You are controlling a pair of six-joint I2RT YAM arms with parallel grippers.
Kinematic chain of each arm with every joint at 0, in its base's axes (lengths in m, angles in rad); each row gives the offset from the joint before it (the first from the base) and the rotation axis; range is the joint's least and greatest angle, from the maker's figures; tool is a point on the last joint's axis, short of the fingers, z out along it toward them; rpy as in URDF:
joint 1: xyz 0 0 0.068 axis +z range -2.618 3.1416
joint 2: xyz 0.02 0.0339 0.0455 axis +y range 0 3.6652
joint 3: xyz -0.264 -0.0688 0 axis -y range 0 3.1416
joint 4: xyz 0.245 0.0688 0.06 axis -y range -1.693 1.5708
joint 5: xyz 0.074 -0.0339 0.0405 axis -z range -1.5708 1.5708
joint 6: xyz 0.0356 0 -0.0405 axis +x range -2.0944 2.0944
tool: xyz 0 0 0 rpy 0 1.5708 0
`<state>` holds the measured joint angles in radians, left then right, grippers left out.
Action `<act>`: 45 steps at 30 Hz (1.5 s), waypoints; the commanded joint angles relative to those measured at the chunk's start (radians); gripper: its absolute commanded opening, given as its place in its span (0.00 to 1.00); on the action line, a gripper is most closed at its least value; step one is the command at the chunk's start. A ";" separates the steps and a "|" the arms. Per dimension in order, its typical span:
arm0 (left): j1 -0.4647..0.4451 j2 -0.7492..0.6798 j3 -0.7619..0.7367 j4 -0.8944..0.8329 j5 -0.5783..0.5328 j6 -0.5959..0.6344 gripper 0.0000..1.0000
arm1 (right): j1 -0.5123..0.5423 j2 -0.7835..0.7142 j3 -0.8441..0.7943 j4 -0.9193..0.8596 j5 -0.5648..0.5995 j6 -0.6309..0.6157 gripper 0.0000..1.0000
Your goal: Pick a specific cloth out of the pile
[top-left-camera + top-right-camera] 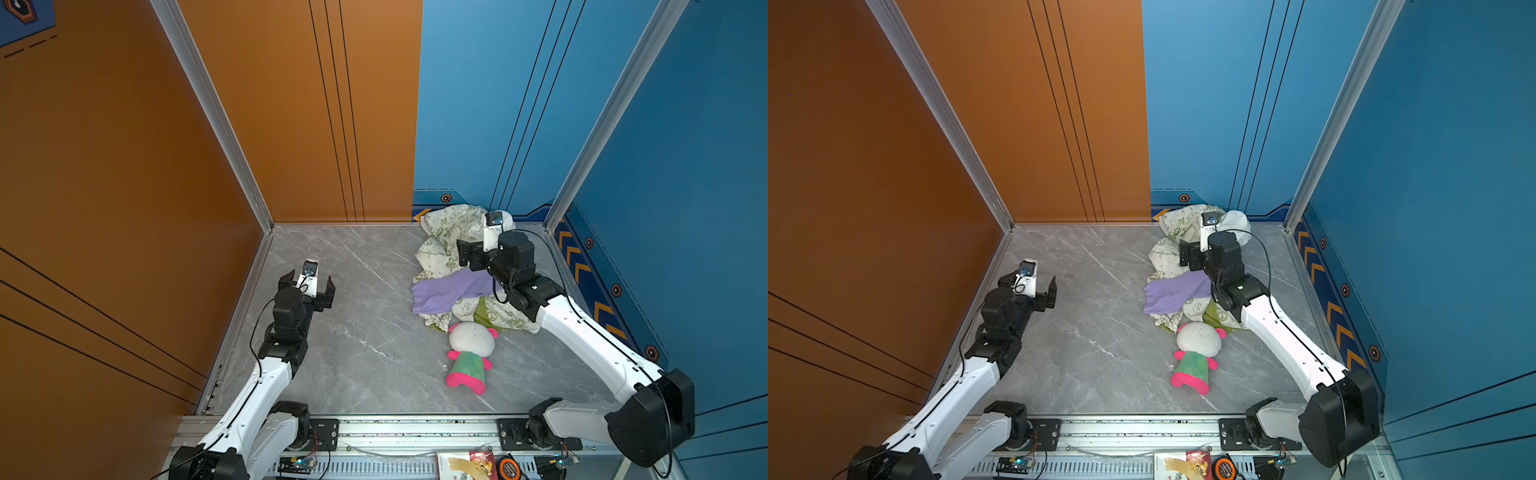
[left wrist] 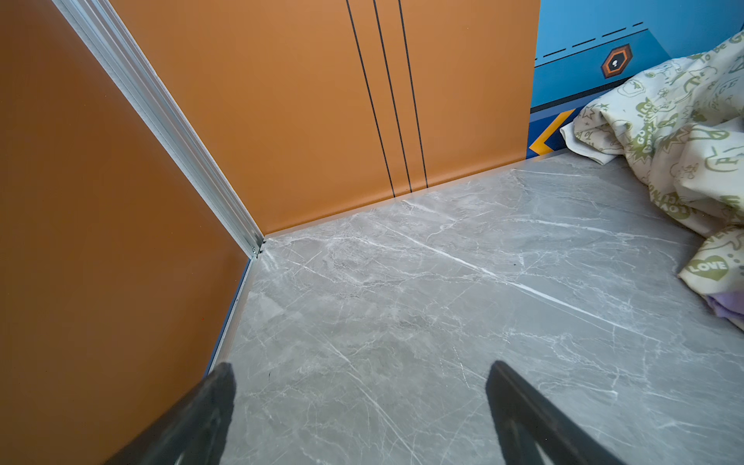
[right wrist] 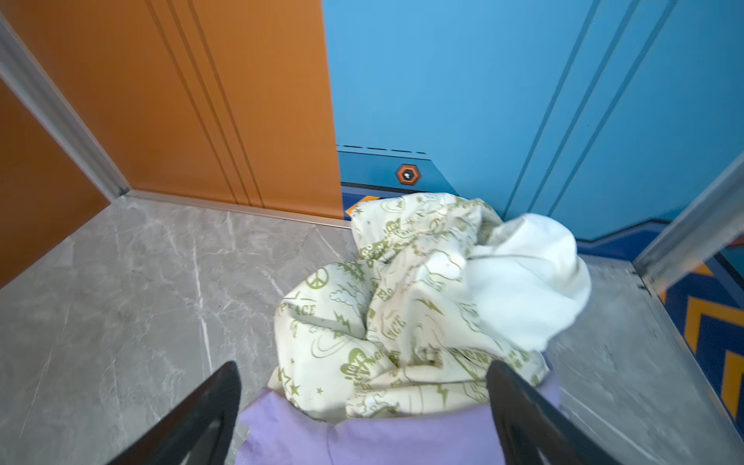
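Note:
The cloth (image 1: 440,295) (image 1: 1173,293), plain lavender, lies spread at the front-left of the pile (image 1: 442,237) (image 1: 1165,253), partly over and partly under its cream, green-printed sheet. My right gripper (image 1: 464,254) (image 1: 1185,255) (image 3: 362,364) hovers open just above the cloth's (image 3: 362,439) back edge, where it meets the pile (image 3: 362,322). Nothing is between its fingers. My left gripper (image 1: 309,278) (image 1: 1030,278) (image 2: 361,364) stands open over bare floor, far left of the pile (image 2: 664,120). A sliver of the cloth (image 2: 728,302) shows in the left wrist view.
A pink-and-green plush toy (image 1: 471,357) (image 1: 1196,357) lies just in front of the pile. White fabric (image 3: 531,282) (image 1: 1237,226) tops the pile's back right, by the blue wall and a corner post (image 1: 557,216). Grey marble floor (image 1: 365,311) spreads between the arms.

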<state>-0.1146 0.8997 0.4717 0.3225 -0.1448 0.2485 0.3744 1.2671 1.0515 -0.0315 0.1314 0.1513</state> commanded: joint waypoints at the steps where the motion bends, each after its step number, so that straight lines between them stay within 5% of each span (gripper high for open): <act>1: -0.008 -0.027 -0.026 0.041 0.049 0.020 0.98 | -0.052 -0.037 -0.071 0.005 -0.015 0.191 0.92; 16: -0.037 -0.051 -0.038 0.052 0.099 0.052 0.98 | -0.225 0.048 -0.157 -0.039 -0.120 0.426 0.85; 28: -0.046 -0.047 -0.039 0.052 0.093 0.067 0.98 | -0.266 0.172 -0.186 0.051 -0.261 0.525 0.67; 37: -0.051 -0.044 -0.038 0.052 0.084 0.075 0.98 | -0.275 0.255 -0.181 0.102 -0.317 0.605 0.30; 45: -0.053 -0.043 -0.039 0.052 0.079 0.078 0.98 | -0.290 0.179 -0.209 0.111 -0.258 0.613 0.13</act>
<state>-0.1585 0.8631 0.4450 0.3500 -0.0662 0.3119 0.0975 1.4956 0.8608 0.0467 -0.1562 0.7532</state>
